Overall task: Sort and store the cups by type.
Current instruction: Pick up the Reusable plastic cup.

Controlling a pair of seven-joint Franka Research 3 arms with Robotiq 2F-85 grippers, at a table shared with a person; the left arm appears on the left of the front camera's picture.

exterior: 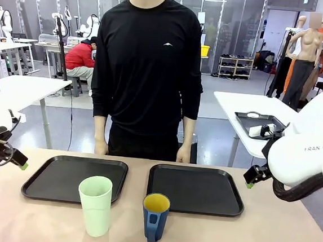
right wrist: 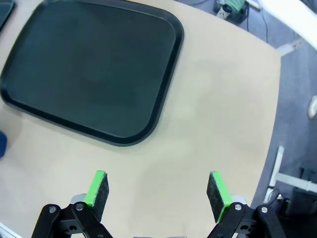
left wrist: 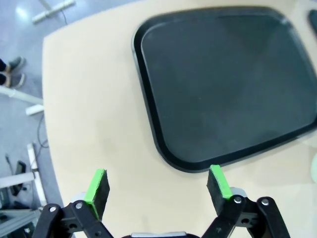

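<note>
Cups, front view: mint tumbler [exterior: 95,204] and blue mug [exterior: 155,215] stand upright and apart on the table [exterior: 287,239], just before the left tray [exterior: 42,185] and right tray [exterior: 196,189].
Handling: both are probably light and rigid; take the smooth tumbler mid-wall, the mug across its body.
Left wrist view: left gripper [left wrist: 158,182] is spread wide and empty, beside the left tray.
Right wrist view: right gripper [right wrist: 157,186] is equally wide and empty; the front view leaves this unclear.

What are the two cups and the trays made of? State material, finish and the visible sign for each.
Tumbler: likely plastic, matte pale mint; thin, evenly coloured wall. Mug: dark blue outside, yellow inside, slight sheen; ceramic or plastic, cannot tell which. Trays: probably black plastic, satin finish; moulded raised rim and soft reflections.
</note>
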